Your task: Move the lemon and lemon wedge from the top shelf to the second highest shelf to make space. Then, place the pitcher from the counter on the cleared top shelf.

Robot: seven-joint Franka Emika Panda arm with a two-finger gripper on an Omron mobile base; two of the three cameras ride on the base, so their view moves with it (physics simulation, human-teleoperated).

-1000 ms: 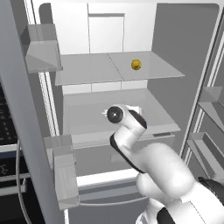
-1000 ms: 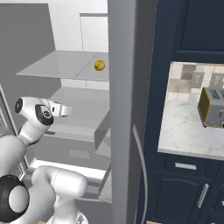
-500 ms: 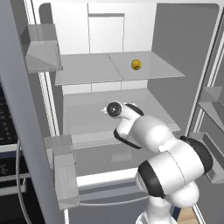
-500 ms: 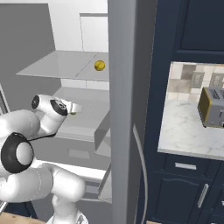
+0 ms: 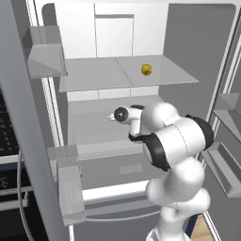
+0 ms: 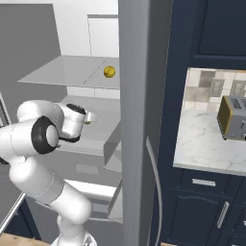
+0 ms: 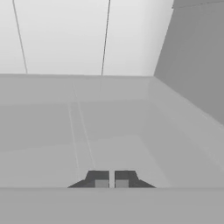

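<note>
A yellow lemon [image 5: 146, 69] [image 6: 109, 72] rests on the top shelf [image 5: 94, 77] [image 6: 57, 72] of the open fridge, towards its right. One level lower, my gripper [image 5: 114, 116] [image 6: 90, 116] [image 7: 111, 179] reaches in over the second highest shelf [image 5: 92, 134] [image 6: 103, 132], below and left of the lemon. Its fingertips are nearly closed on the lemon wedge, with a small gap between them. Ahead of them in the hand view lie bare shelf and the fridge's back wall. The pitcher is out of view.
The right fridge door carries bins [image 5: 44, 59] [image 5: 70, 188] close beside the arm, and the left door has bins [image 5: 226, 164] too. A door edge [image 6: 139, 120] stands upright to the right of the arm. A toaster [image 6: 234, 117] sits on the marble counter [image 6: 206, 144].
The arm has folded upward and pushed forward, carrying the gripper with the lemon wedge deeper over the second highest shelf. The lemon has stayed in place.
</note>
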